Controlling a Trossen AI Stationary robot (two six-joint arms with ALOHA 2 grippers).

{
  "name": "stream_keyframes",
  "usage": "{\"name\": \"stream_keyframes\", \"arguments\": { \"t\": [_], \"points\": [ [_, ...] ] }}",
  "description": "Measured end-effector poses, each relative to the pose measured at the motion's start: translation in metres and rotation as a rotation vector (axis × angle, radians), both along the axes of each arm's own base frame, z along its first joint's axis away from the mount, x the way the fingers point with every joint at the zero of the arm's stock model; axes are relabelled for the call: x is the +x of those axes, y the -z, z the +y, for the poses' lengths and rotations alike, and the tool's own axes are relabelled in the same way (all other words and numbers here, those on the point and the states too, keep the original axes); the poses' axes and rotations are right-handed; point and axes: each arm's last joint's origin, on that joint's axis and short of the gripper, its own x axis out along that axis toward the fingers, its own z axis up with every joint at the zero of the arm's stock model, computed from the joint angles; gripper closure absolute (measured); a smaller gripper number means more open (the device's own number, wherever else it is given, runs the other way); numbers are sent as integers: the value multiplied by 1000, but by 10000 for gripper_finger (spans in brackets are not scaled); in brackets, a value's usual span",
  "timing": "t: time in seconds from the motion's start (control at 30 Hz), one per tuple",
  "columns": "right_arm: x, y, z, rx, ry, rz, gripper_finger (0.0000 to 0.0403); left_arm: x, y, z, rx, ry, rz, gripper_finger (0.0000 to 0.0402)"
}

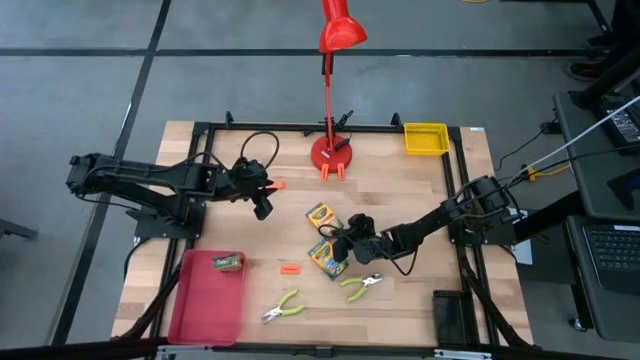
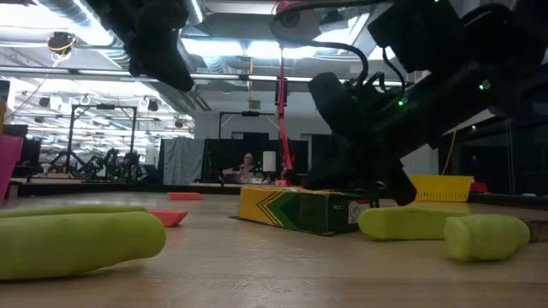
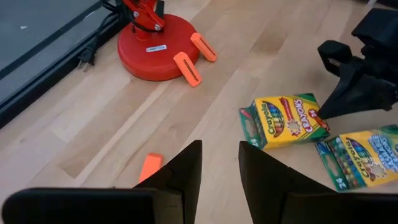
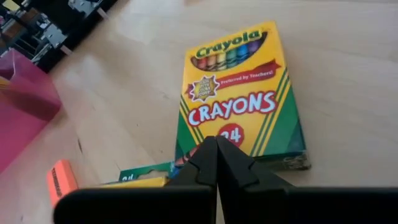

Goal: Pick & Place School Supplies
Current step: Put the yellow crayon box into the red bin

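Two yellow-and-green crayon boxes lie flat mid-table: the far one (image 1: pixel 322 215) (image 4: pixel 239 93) and the near one (image 1: pixel 325 258) (image 3: pixel 364 155). My right gripper (image 1: pixel 345 238) (image 4: pixel 216 149) is shut, its tips low over the far box's end nearest that arm. My left gripper (image 1: pixel 262 200) (image 3: pixel 221 168) hangs slightly open above the table left of the boxes, with nothing between its fingers. Two yellow-green-handled pliers (image 1: pixel 283 308) (image 1: pixel 360 285) lie near the front edge. Small orange pieces lie on the wood (image 1: pixel 290 269) (image 3: pixel 149 167). My right gripper's shut fingertips (image 4: pixel 211 158) stand slanting down over the end of the far crayon box (image 4: pixel 249 146), coming from the table's right. The fingers hide the spot, so I cannot tell whether they touch the box. The box lies flat on the table.
A red lamp's round base (image 1: pixel 331 153) stands at the far middle, with two orange sticks (image 3: pixel 186 68) against it. A red tray (image 1: pixel 205 305) at the near left holds a small crayon box (image 1: pixel 228 262). A yellow bin (image 1: pixel 425 138) sits at the far right.
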Motion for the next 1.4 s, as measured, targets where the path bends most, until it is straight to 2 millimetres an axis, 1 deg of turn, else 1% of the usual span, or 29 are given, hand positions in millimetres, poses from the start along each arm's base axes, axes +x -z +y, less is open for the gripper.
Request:
{"name": "stream_keyframes", "arguments": {
  "t": [0.23, 0.33, 0.5, 0.83, 0.97, 1.1, 1.27, 1.4],
  "points": [
    [-5, 1, 11, 32, -12, 4, 403, -1, 1, 0, 4, 3, 14, 300],
    [-8, 5, 14, 53, -51, 51, 403, -1, 1, 0, 4, 3, 12, 300],
    [-11, 6, 18, 51, -53, 63, 403, -1, 1, 0, 1, 7, 11, 300],
    [-11, 6, 18, 55, -47, 59, 403, 6, -4, -4, -40, 161, -42, 298],
    [-11, 6, 18, 60, -46, 48, 403, 16, 3, -7, -95, 227, -38, 288],
    [-11, 6, 18, 63, -42, 43, 403, 33, 16, -14, -121, 276, -16, 279],
    [-10, 5, 18, 68, -41, 36, 403, 58, 34, -22, -140, 297, -37, 266],
    [-10, 4, 18, 71, -39, 31, 403, 74, 43, -26, -129, 322, -79, 253]
  ]
}}
